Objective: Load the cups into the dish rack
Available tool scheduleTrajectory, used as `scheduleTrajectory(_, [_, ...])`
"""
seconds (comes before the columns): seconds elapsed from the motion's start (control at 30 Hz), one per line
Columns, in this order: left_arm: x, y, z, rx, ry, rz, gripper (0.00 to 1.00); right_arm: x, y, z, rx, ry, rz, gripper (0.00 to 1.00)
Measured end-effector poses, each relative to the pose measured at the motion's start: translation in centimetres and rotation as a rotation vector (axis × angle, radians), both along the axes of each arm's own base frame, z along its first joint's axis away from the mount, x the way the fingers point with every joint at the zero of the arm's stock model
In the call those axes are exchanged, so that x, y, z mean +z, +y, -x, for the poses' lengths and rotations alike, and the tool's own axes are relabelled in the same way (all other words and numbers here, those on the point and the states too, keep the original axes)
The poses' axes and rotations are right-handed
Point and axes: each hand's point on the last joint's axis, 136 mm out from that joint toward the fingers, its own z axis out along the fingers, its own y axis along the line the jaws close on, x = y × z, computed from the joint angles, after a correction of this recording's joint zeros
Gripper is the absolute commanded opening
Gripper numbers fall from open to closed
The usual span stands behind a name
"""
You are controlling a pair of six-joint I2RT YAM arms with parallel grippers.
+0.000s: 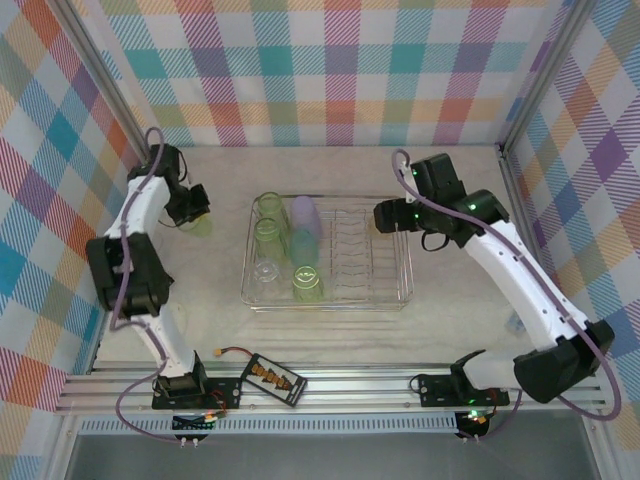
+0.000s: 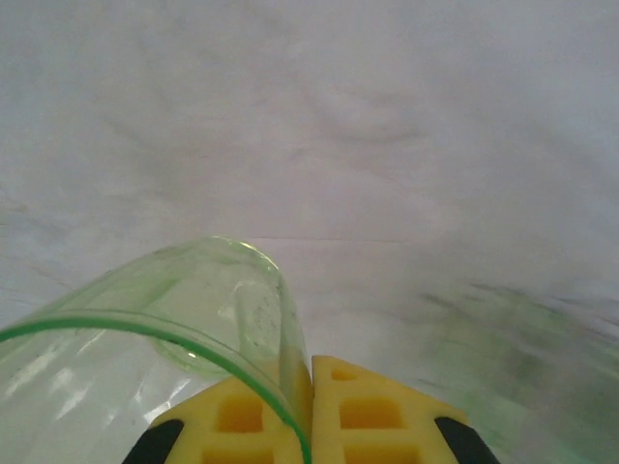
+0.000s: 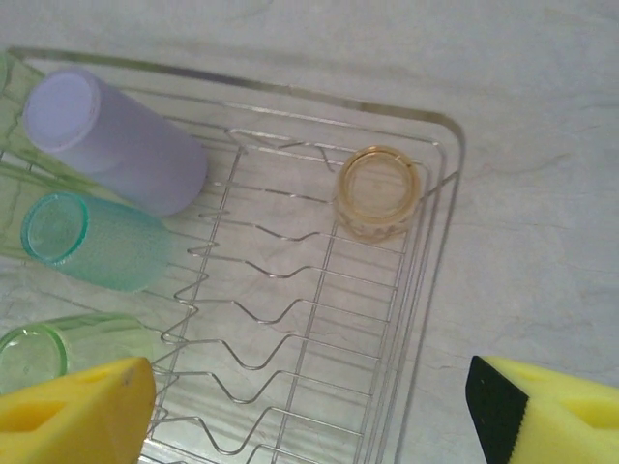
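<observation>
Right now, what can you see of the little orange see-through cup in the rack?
The small orange translucent plastic cup is round and pale, seen end-on from above; which end faces up is unclear. It stands among thin wires near a corner of the clear wire dish rack, apart from other cups. Nothing grips it.

This is a robot test cell in a lab, not a real kitchen. Pastel checked cloth walls [image 1: 330, 70] close off the desk [image 1: 330, 335] at 9, 12 and 3 o'clock, hung on aluminium posts [image 1: 545, 85]. At 6 o'clock a slotted metal rail [image 1: 350, 385] carries the bases of the left arm [image 1: 135, 270] and right arm [image 1: 510, 270], with cables [image 1: 118, 400] looping out. A black box [image 1: 273, 378] lies there too. The only household things are a rack [image 1: 370, 270] and cups [image 1: 306, 215], staged at the centre.
</observation>
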Motion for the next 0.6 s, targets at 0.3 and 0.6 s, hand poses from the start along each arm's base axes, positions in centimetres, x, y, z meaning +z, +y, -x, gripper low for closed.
scheduleTrajectory(0.3, [22.3,-9.0,1.7,-0.106,-0.656,0.469,0.00,4.2,-3.2,-2.2,-0.142,0.055,-0.354,0.95])
scheduleTrajectory(0.6, [27.3,-22.3,4.3,-0.493,-0.698,0.812,0.00,9.4,2.3,-4.5,0.093,0.144,-0.902,0.98])
